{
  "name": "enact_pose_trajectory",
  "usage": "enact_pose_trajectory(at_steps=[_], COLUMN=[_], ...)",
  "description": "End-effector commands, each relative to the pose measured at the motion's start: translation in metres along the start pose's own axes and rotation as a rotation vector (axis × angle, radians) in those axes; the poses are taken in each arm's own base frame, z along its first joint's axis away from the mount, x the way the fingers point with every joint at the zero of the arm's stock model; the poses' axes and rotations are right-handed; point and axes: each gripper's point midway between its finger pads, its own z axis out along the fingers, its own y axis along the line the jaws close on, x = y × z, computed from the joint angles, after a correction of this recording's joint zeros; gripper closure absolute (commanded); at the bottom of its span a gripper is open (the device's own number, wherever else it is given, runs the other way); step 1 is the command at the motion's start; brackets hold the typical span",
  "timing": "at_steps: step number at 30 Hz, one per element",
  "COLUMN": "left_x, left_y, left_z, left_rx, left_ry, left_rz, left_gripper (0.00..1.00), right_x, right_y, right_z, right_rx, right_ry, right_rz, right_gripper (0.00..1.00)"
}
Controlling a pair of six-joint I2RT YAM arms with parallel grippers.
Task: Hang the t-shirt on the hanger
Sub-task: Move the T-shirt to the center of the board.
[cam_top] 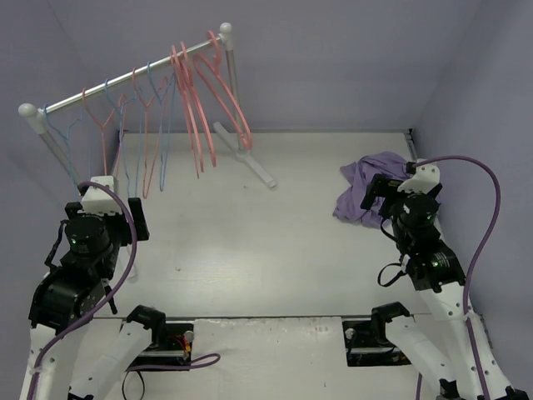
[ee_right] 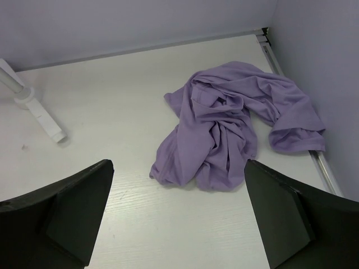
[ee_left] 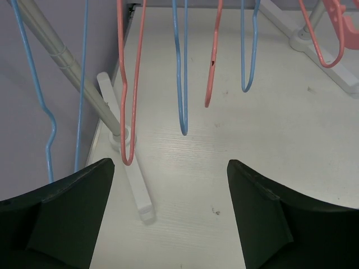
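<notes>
A crumpled purple t-shirt (cam_top: pixel 366 185) lies on the white table at the far right; it fills the middle of the right wrist view (ee_right: pixel 235 129). Several thick salmon-pink hangers (cam_top: pixel 208 100) hang at the right end of the rail; the edge of one shows in the left wrist view (ee_left: pixel 335 25). My right gripper (cam_top: pixel 391 196) is open and empty just near of the shirt, its jaws wide apart (ee_right: pixel 178 168). My left gripper (cam_top: pixel 117 218) is open and empty (ee_left: pixel 171 168), at the table's left below the thin wire hangers.
A white rail rack (cam_top: pixel 133 79) spans the back left, with thin blue (ee_left: pixel 182 84) and pink-red (ee_left: pixel 126 84) wire hangers. Its feet rest on the table (cam_top: pixel 250 158) (ee_left: pixel 129 174). Purple walls enclose the table. A metal strip (ee_right: pixel 322 165) runs along the right edge.
</notes>
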Motion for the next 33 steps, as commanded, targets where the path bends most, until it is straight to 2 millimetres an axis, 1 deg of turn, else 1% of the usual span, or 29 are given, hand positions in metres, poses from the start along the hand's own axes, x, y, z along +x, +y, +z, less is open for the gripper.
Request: enact_pose_trajectory(at_steps=[1,5,8,10,11,12,14,15,17,18,20,22,23,24,28,31,33], left_x=[-0.025,-0.024,-0.022,-0.019,-0.020,-0.019,-0.018,-0.017,-0.014,-0.014,-0.009,-0.004,-0.002,-0.001,0.004,0.005,0.006], left_y=[-0.004,-0.007,-0.013,-0.021,-0.025,-0.027,-0.031,-0.032,-0.036,-0.036,-0.040,-0.044,-0.045,-0.048,-0.054,-0.058,-0.059], left_z=[-0.004,-0.003,-0.004,-0.004,-0.005,-0.005,-0.006,-0.007,-0.007,-0.007,-0.006,-0.005,-0.004,-0.004,-0.002,0.000,0.001], left_rx=[0.021,0.042,0.068,0.112,0.131,0.140,0.164,0.167,0.185,0.188,0.207,0.223,0.225,0.241,0.269,0.284,0.285], left_ry=[-0.066,-0.059,-0.028,-0.003,0.001,0.008,0.015,0.023,0.033,0.033,0.047,0.060,0.066,0.074,0.093,0.107,0.111], left_rz=[-0.053,-0.043,-0.037,-0.038,-0.050,-0.054,-0.063,-0.070,-0.073,-0.073,-0.073,-0.074,-0.074,-0.072,-0.068,-0.067,-0.065], left_gripper=[0.22,0.22,0.22,0.22,0.22,0.22,0.22,0.22,0.22,0.22,0.22,0.22,0.22,0.22,0.22,0.22,0.22], right_x=[-0.019,-0.014,-0.003,0.012,0.017,0.031,0.044,0.061,0.078,0.089,0.118,0.132,0.133,0.142,0.164,0.173,0.176], right_y=[-0.006,-0.009,-0.010,-0.008,-0.010,-0.014,-0.017,-0.022,-0.028,-0.030,-0.032,-0.030,-0.029,-0.028,-0.023,-0.012,-0.007], right_z=[0.007,0.017,0.034,0.051,0.057,0.069,0.081,0.092,0.104,0.110,0.132,0.146,0.147,0.154,0.169,0.172,0.174], right_rx=[0.056,0.095,0.148,0.184,0.210,0.244,0.279,0.321,0.362,0.382,0.422,0.430,0.426,0.428,0.421,0.378,0.367], right_ry=[-0.052,-0.025,0.026,0.078,0.094,0.137,0.174,0.215,0.263,0.290,0.376,0.421,0.428,0.453,0.502,0.527,0.526], right_rz=[0.022,0.026,0.053,0.094,0.108,0.115,0.179,0.210,0.240,0.245,0.233,0.220,0.216,0.205,0.201,0.237,0.250], right_gripper=[0.00,0.00,0.00,0.00,0.01,0.03,0.04,0.06,0.07,0.07,0.08,0.08,0.09,0.10,0.14,0.17,0.19])
